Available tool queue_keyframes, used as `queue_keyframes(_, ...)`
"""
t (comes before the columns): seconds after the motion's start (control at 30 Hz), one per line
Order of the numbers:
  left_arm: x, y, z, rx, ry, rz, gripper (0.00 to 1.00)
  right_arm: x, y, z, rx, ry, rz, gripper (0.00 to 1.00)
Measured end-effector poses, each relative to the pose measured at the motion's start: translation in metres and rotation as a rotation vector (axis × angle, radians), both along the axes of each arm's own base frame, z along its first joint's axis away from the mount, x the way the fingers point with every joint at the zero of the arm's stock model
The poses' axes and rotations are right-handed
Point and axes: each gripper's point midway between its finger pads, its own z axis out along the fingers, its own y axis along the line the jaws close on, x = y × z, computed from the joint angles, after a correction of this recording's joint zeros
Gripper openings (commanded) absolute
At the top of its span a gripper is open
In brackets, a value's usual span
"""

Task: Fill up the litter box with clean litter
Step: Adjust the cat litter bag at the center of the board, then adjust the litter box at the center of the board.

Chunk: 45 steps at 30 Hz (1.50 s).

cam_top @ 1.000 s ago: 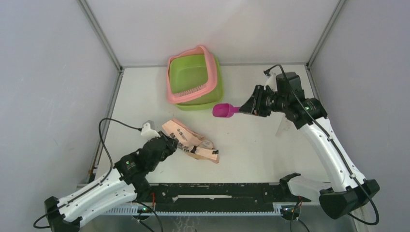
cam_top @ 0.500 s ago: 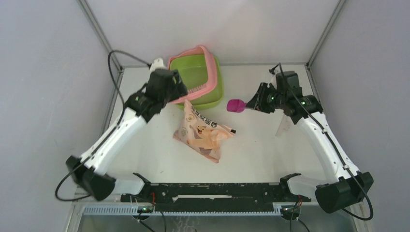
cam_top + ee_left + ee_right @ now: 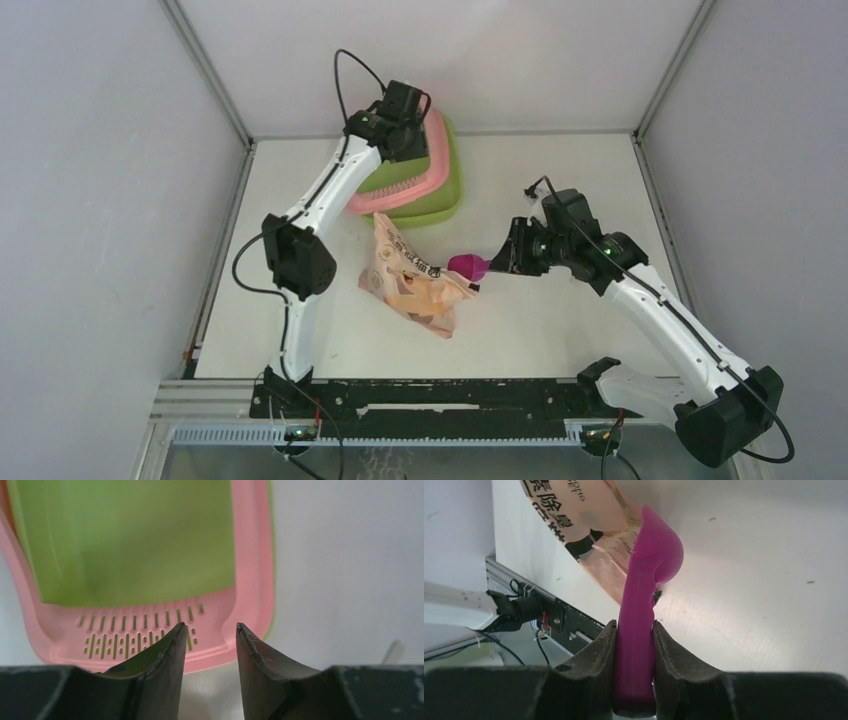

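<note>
right pincer point(image 3: 634, 625) grips magenta scoop point(image 3: 656, 555).

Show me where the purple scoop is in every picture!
Top external: the scoop is near the middle, at the bag's right edge, gripped by the right claw.
Left wrist: not in it; just the litter box.
Right wrist: scoop in the centre, handle pinched in the claw.
Shared landmark: the bag, left of the scoop in the top and right wrist views.
</note>
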Motion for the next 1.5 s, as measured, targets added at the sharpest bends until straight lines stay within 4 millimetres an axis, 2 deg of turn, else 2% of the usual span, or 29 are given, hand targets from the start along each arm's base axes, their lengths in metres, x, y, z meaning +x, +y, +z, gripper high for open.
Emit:
queue_keyframes(0.07,-0.003,0.000,-0.026,0.032,0.066,-0.007,0.44,-0.005,0.008,0.003,0.015,-0.011,0.027,0.00)
queue_keyframes(0.13,-0.006,0.001,-0.041,0.054,0.105,-0.013,0.43,-0.009,0.018,0.004,0.024,-0.017,0.057,0.00)
queue_keyframes(0.33,-0.011,0.004,-0.055,0.077,0.140,-0.015,0.41,-0.023,0.039,-0.001,0.036,-0.020,0.122,0.00)
queue_keyframes(0.6,-0.008,0.009,-0.067,0.114,0.150,-0.005,0.42,-0.035,0.050,-0.010,0.044,0.003,0.149,0.00)
queue_keyframes(0.7,-0.003,0.008,-0.083,0.134,0.169,-0.003,0.44,-0.035,0.051,-0.009,0.044,-0.002,0.152,0.00)
queue_keyframes(0.83,0.000,0.008,-0.119,0.169,0.224,0.000,0.43,-0.037,0.053,-0.010,0.046,-0.001,0.155,0.00)
queue_keyframes(0.93,0.000,0.006,-0.136,0.177,0.252,-0.007,0.42,-0.038,0.055,-0.011,0.050,0.002,0.156,0.00)
queue_keyframes(1.07,-0.001,0.001,-0.139,0.174,0.253,-0.026,0.41,-0.039,0.056,-0.012,0.052,0.004,0.156,0.00)
queue_keyframes(1.27,0.000,-0.018,-0.133,0.152,0.215,-0.064,0.41,-0.038,0.057,-0.013,0.054,0.005,0.157,0.00)
queue_keyframes(1.5,0.001,-0.027,-0.128,0.128,0.196,-0.082,0.40,-0.038,0.058,-0.013,0.055,0.005,0.157,0.00)
